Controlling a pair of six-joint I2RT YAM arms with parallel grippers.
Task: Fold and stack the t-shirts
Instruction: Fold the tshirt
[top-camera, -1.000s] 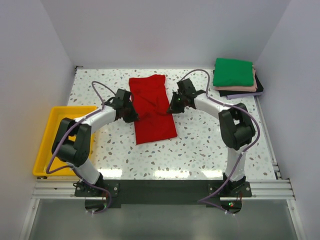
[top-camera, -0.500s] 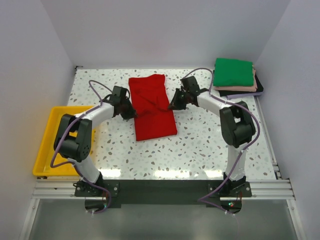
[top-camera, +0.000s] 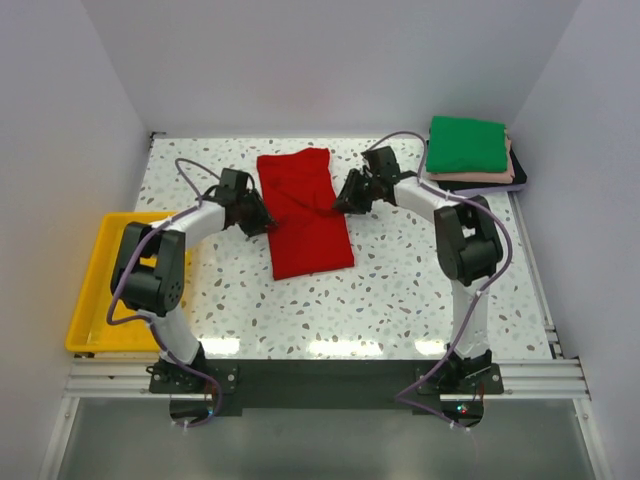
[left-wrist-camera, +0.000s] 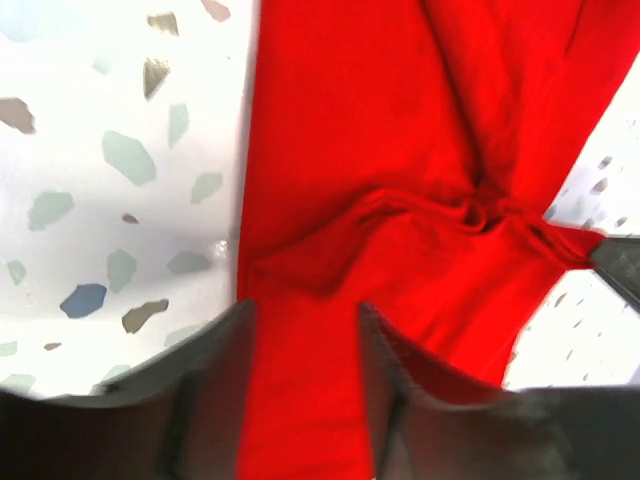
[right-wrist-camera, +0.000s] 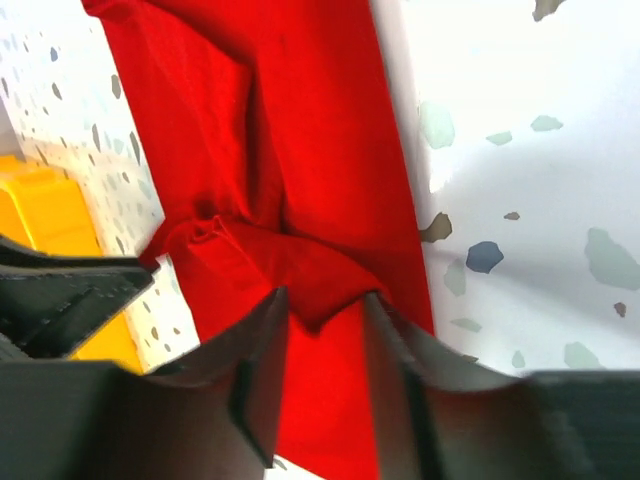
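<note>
Left gripper (top-camera: 260, 220) and right gripper (top-camera: 341, 203), each open at a side edge of the red t-shirt (top-camera: 308, 235), have advanced toward the far wall. The shirt's near hem has drawn back from the arm bases, and the garment now lies shorter.

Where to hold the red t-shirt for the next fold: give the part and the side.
Probably best to pinch the red t-shirt at its two long edges, mid-length, the left hand coming from the left and the right hand from the right. It lies flat as a long strip, so both edges are exposed; both hands grip there.
</note>
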